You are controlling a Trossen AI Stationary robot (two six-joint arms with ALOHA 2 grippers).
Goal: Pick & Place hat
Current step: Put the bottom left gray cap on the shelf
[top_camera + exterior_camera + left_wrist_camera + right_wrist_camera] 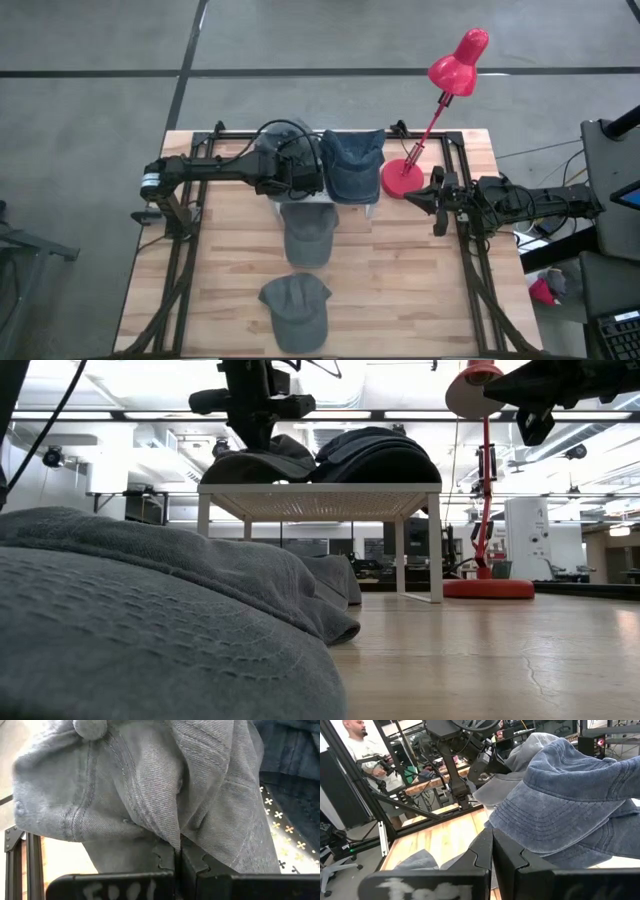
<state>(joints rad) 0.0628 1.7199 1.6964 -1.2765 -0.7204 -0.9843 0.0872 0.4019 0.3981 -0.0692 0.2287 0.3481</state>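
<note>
The wooden counter (420, 270) carries a small white rack (320, 490) near its far edge. Two hats sit on top of the rack, side by side: a grey hat (150, 795) and a blue hat (353, 165). A red lamp (430, 120) stands just beside the rack on the blue hat's side. Two more grey hats lie flat on the counter, one (308, 235) right in front of the rack and one (296, 310) near the front edge. The left tool (178, 852) is over the rack, and its two fingers are squeezed tight on the cloth of the grey hat there. The right tool (432, 200) hangs in the air beside the lamp, closed up and holding nothing.
</note>
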